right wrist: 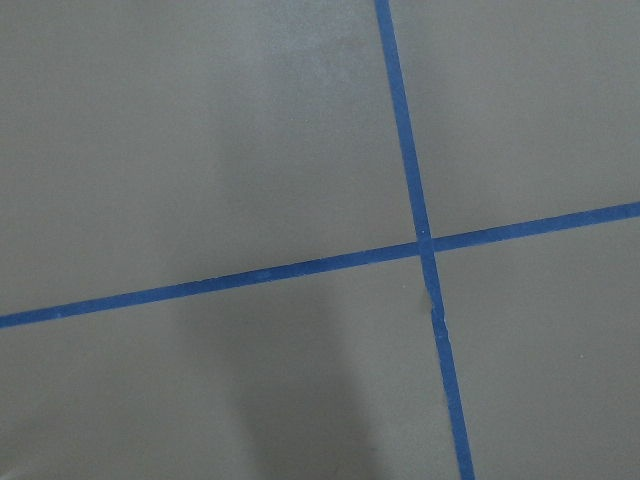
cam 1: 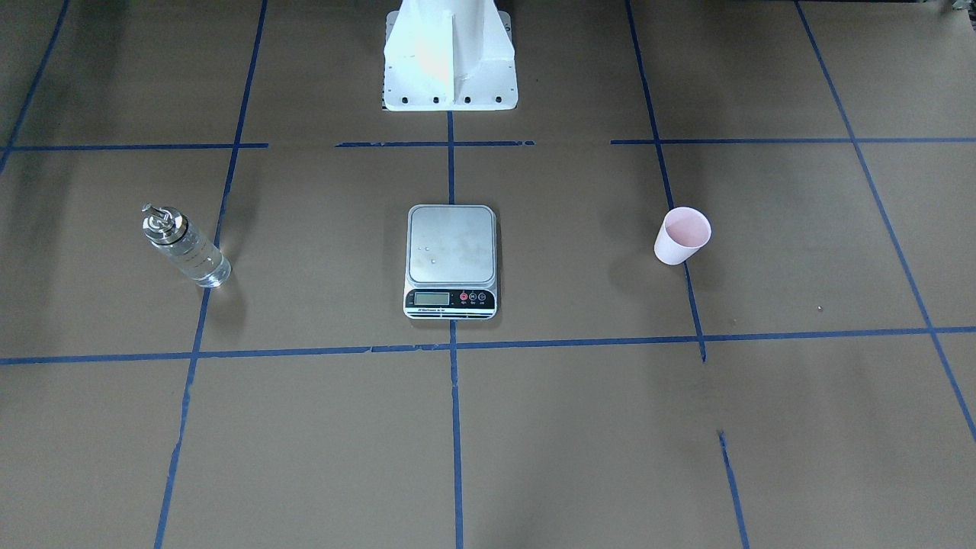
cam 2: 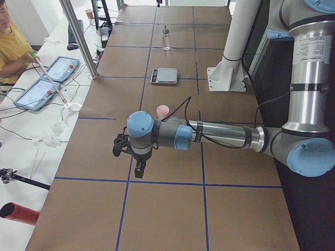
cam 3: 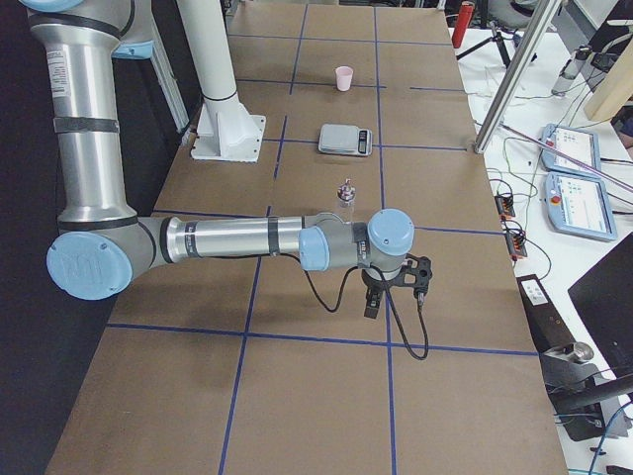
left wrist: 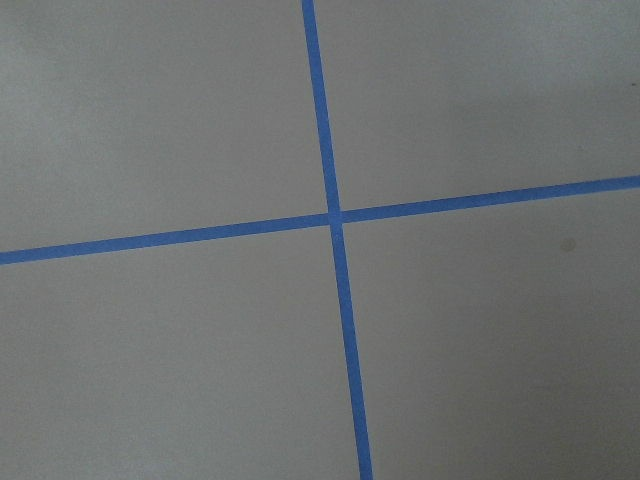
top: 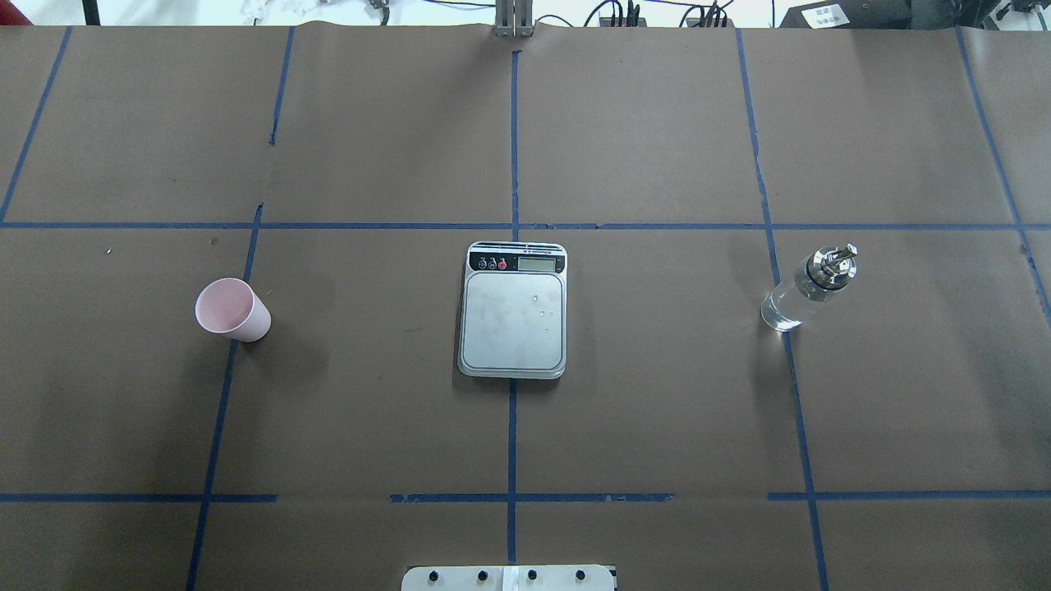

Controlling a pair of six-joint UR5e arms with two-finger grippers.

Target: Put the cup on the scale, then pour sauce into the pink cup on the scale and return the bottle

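The pale pink cup [top: 232, 310] stands upright on the brown table at the left, apart from the scale [top: 514, 320] at the centre, whose steel platform is bare. The glass bottle [top: 809, 287] with a silver spout cap stands at the right, with clear sauce [top: 782, 309] in it. The front view shows the cup [cam 1: 681, 236], scale [cam 1: 451, 244] and bottle [cam 1: 185, 246]. My left gripper [cam 2: 138, 170] shows only in the left side view, near of the cup [cam 2: 163, 111]. My right gripper [cam 3: 373, 305] shows in the right side view, near of the bottle [cam 3: 347, 201]. Both are open.
The white robot base [cam 1: 450, 57] stands behind the scale. Blue tape lines [top: 512, 164] grid the brown paper. Both wrist views show only paper and a tape cross [left wrist: 334, 215]. An operator [cam 2: 10, 47], tablets [cam 2: 49, 78] and a metal pole [cam 2: 78, 36] are beside the table.
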